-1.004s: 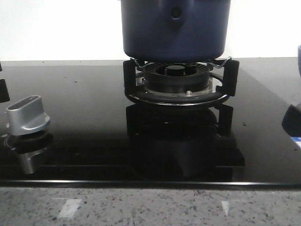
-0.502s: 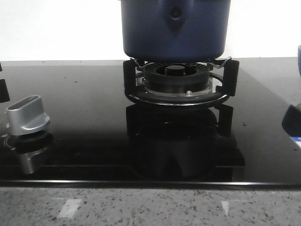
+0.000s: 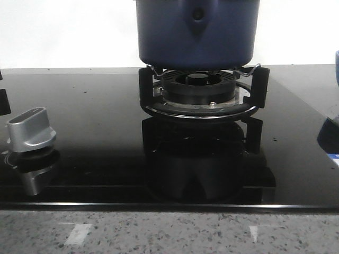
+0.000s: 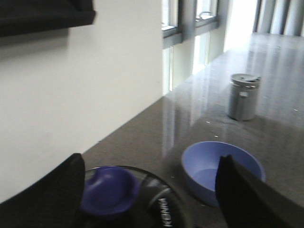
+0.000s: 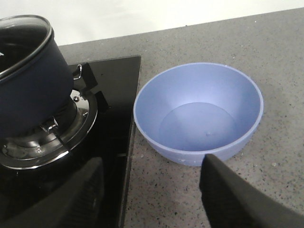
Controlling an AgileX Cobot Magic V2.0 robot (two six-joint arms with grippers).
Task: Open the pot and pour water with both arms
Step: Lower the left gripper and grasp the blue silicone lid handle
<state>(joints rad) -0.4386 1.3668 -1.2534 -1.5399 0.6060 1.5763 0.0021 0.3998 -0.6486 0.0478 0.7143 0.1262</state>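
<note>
Front view: the pot (image 3: 197, 33) sits on the burner (image 3: 200, 91) at the back of the black hob (image 3: 95, 137), its handle mount facing the camera. It is parked there because the lid must come off before any pouring. A silver knob (image 3: 30, 128) stands at the near left. Neither arm shows here.

Left wrist view: the left gripper (image 4: 149, 190) hangs above the glass lid (image 4: 156, 209), its fingers spread wide to either side of the purple lid knob (image 4: 108, 190) and gripping nothing. That straddle reads as lining up to pinch the knob. The picture is soft, so how close the fingers are to the knob is hard to judge. Beyond the lid lies a blue bowl (image 4: 222, 170), and farther off a grey canister (image 4: 243, 96).

Right wrist view: the right gripper (image 5: 152, 190) is also wide open and empty, hovering over the hob edge, between the pot (image 5: 28, 80) and the bowl (image 5: 198, 114). The bowl stands on the counter (image 5: 266, 42) just beside the hob, probably to catch the water.
</note>
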